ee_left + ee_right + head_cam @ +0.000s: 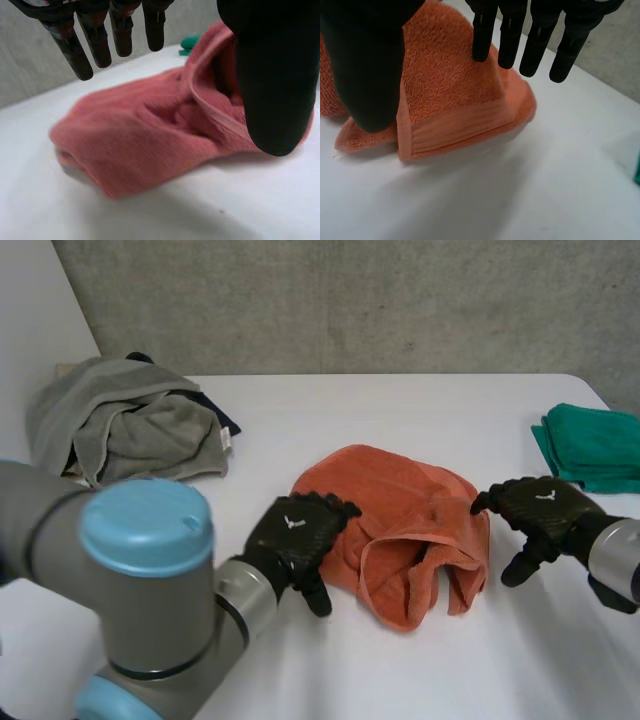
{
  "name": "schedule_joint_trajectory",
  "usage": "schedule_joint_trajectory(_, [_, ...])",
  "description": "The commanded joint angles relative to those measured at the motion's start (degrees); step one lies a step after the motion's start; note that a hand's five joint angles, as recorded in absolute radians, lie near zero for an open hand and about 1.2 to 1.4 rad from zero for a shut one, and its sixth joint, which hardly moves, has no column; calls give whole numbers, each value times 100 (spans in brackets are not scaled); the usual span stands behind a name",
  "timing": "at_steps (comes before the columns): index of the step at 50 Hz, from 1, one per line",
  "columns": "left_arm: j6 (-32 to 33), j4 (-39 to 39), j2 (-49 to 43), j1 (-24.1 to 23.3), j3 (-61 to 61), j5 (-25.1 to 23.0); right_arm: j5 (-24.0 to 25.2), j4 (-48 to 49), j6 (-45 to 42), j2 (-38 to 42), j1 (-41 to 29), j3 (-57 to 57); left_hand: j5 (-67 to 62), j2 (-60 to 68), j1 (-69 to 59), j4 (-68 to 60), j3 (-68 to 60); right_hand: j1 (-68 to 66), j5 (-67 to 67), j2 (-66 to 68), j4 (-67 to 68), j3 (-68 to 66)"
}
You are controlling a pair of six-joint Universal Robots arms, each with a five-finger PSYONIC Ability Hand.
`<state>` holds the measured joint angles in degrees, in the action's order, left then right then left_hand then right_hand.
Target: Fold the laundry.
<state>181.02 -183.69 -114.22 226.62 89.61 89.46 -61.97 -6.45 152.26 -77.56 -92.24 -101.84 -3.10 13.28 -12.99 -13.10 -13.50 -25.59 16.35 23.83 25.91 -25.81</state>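
orange towel (pixel 390 500) sits bunched mid table (pixel 400 670). left hand (pixel 295 535) is at its left edge and right hand (pixel 540 505) at its right, both with fingers (pixel 95 45) loosely spread, gripping nothing. i'd pinch two hem corners and pull it flat first. grey heap (pixel 125 420) and folded green towel (pixel 590 445) lie loose, no basket.

Crumpled orange terry towel (pixel 400 530): plain salmon-orange all over, no print; hem band ribbed, same orange.
Left hand (pixel 295 530): matt black, small white mark on back.
Right hand (pixel 540 505): same black, same white mark.
Heaped grey towel (pixel 130 420): plain mid grey; small tag (pixel 227 443) pale cream.
Dark navy cloth (pixel 222 418): plain, near black.
Folded green cloth (pixel 595 445): solid teal-green.
Smooth white table (pixel 400 410): plain white.
Rough concrete wall (pixel 350 300): mottled grey.
Left arm (pixel 150 620): grey; round joint cap (pixel 145 525) light blue.
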Motion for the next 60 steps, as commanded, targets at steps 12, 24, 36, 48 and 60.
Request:
schedule_joint_trajectory(12, [-226,-466,-1480,-127,-1024,115,-87,1796,454,997,-541,-249,-1073,1056,-1084,-1073,-1033,-2112,2036,2288,2080,-2091])
schedule_joint_trajectory(24, [-305,-466,-1490,-232,-1253,106,-632,1937,463,787,-690,-117,-6690,6672,-6701,-6690,-6650,-5441,5365,5617,5409,-5419])
schedule_joint_trajectory(36, [-94,-510,-251,602,-989,124,-606,885,77,-1392,-699,541,-6690,6672,-6701,-6690,-6650,-5441,5365,5617,5409,-5419])
schedule_joint_trajectory(48, [57,-335,-118,526,-296,-25,-807,460,-100,-1131,-892,858,-2034,2017,-2045,-2034,-1994,-5441,5365,5617,5409,-5419])
schedule_joint_trajectory(60, [-1069,-343,-512,-434,-408,-61,-1344,425,-108,-972,-1191,1201,-586,569,-597,-586,-546,-5441,5365,5617,5409,-5419])
